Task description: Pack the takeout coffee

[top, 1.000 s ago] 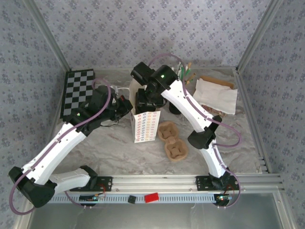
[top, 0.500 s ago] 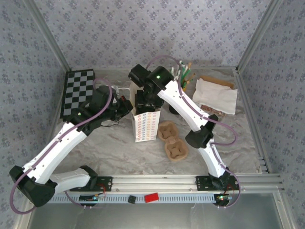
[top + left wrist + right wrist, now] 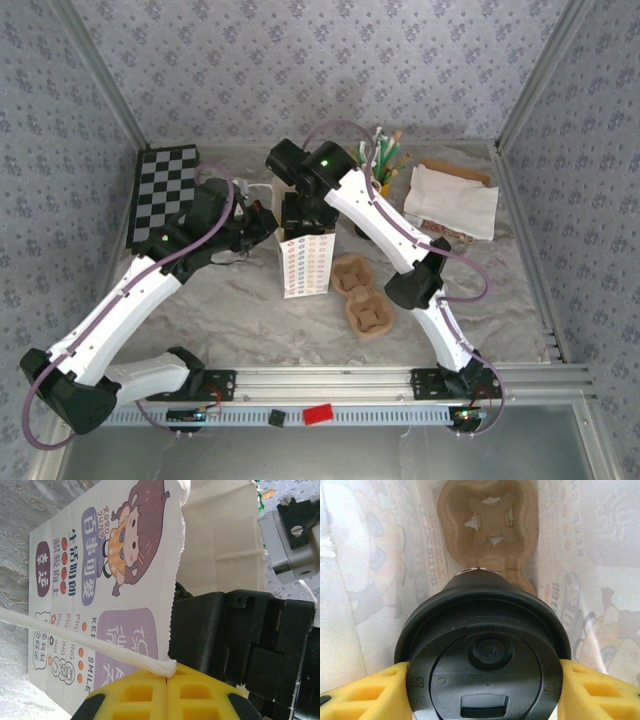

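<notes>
Takeout coffee [image 3: 487,655], black lid uppermost, hangs upright inside the paper bag [image 3: 580,555], just below the bag's mouth. The right fingers [image 3: 367,692] clamp it from both sides under the lid's rim. At the bag's left rim, the left fingers [image 3: 135,697] are pressed together on the white cord handle [image 3: 80,637], which appears to hold the mouth open. Further into the bag, its printed walls stand close on either side of the cup. At the bag's floor lies a moulded pulp carrier [image 3: 487,520], one well showing beyond the lid.

The step in hand is judged to be lowering the cup into that well. It calls for a straight, slow descent with the cup level and its base centred over the well. The handle should stay taut so the walls do not fold inward. Release is best left until the cup is seated.
</notes>
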